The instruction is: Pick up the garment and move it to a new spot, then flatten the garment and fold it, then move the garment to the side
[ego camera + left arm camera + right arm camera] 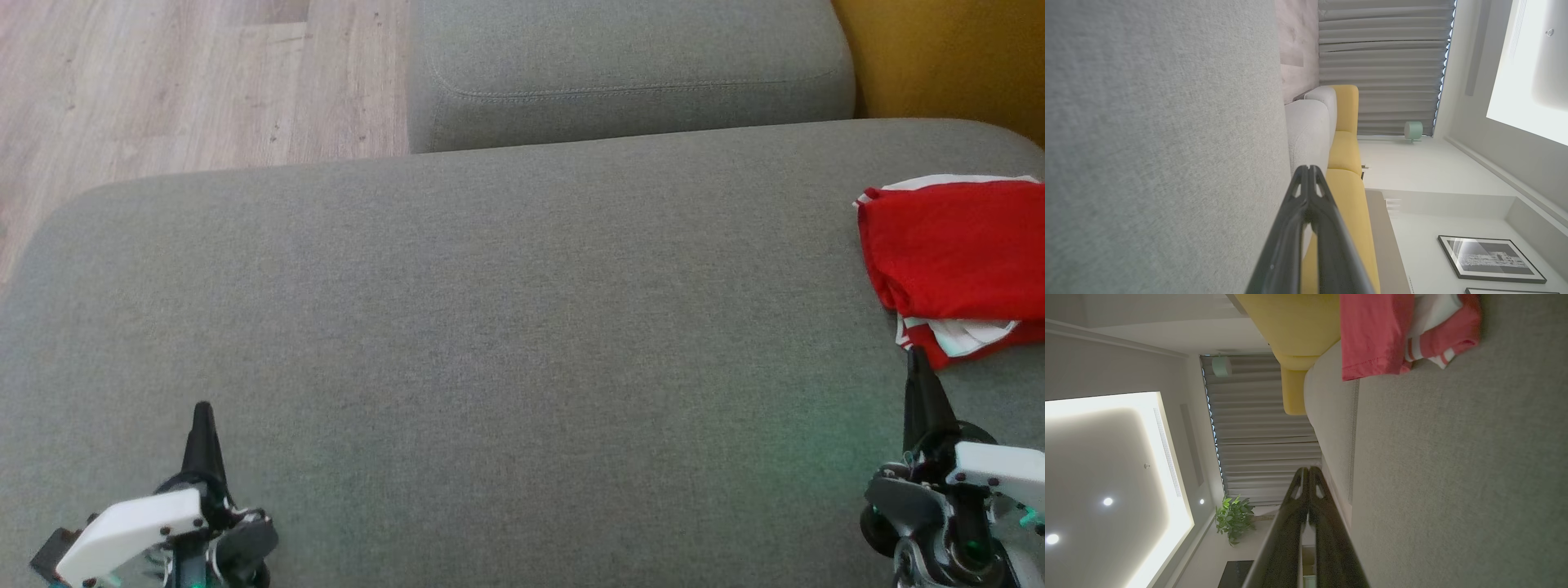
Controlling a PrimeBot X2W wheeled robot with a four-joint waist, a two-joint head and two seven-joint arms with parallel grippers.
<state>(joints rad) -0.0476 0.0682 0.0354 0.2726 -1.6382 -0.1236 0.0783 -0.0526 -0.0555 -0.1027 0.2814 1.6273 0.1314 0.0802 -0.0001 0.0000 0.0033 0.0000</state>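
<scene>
Noted folded red-and-white garment (pixel 955 253) lying at right edge of grey sofa seat (pixel 522 327). Found left tool (pixel 202 408) and right tool (pixel 913 355) closed tight, empty, near front edge, the right one just beside the garment.

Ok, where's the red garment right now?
In the head view the garment lies folded on the right side of the grey cushion, just ahead of the right tool.

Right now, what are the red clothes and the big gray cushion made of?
The red clothes look like soft, thin knit cloth, matte: they crease and show a stitched hem and white stripes. The gray cushion looks like woven upholstery fabric, matte with a fine speckled weave. Its filling is hidden.
</scene>
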